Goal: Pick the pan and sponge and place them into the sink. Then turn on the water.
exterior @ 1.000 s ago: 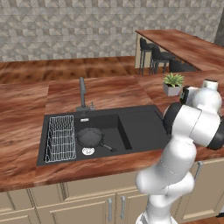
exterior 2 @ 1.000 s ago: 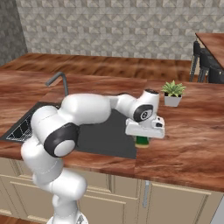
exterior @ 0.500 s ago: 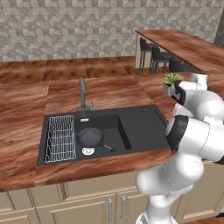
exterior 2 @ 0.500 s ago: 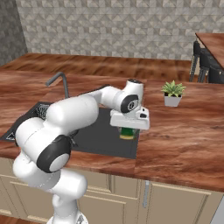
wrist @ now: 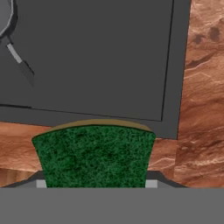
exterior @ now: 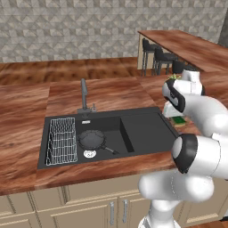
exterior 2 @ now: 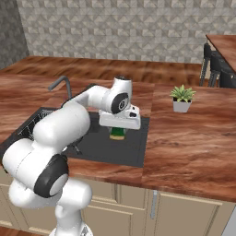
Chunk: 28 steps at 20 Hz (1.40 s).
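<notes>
Carrying the sponge, green face toward the hand camera, the gripper has its jaws clenched on the block above the sink's flat drainboard. Left to right in the left base view: wire rack, then the pan already lying in the deep basin beside the silver drain, faucet behind, drainboard, then the held sponge. The rack, pan, drain and faucet sit well off to one side of the jaws. No water runs yet. To do this step well, I judge the jaws should travel over the basin, clear of the pan's handle, lower, then release. Dropping on the drainboard risks missing the basin.
</notes>
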### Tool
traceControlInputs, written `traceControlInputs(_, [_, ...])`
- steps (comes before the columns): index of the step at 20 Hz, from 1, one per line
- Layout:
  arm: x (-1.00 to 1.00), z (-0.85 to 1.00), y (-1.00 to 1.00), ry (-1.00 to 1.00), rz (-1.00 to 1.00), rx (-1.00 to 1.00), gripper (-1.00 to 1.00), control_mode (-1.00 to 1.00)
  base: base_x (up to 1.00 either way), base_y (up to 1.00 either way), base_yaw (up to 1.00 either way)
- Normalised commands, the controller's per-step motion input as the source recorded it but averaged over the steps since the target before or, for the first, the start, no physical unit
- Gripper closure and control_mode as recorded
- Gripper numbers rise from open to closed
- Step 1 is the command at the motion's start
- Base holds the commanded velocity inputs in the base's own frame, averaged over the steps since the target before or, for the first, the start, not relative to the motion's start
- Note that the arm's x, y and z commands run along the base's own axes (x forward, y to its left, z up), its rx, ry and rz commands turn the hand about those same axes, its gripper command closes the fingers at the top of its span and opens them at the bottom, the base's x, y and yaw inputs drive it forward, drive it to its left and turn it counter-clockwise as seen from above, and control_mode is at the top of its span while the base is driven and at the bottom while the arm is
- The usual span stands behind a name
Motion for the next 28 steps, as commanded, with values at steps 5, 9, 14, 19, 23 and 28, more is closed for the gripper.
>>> traceControlInputs(5, [0.00,0.19,0.62,-0.09,0.00,0.00,1.00,-1.00,0.00,0.00,0.00])
traceControlInputs(9, [0.00,0.12,0.62,-0.08,0.00,0.01,1.00,-1.00,0.00,0.00,0.00])
traceControlInputs(14, [0.00,0.04,0.61,-0.07,0.00,0.03,1.00,-1.00,0.00,0.00,0.00])
traceControlInputs(19, [0.00,0.01,0.59,-0.06,0.00,0.04,1.00,-1.00,0.00,0.00,0.00])
traceControlInputs(23, [0.00,0.01,0.58,-0.05,0.00,0.04,1.00,-1.00,0.00,0.00,0.00])
traceControlInputs(28, [0.01,0.02,0.58,-0.05,0.00,0.04,1.00,-1.00,0.00,0.00,0.00])
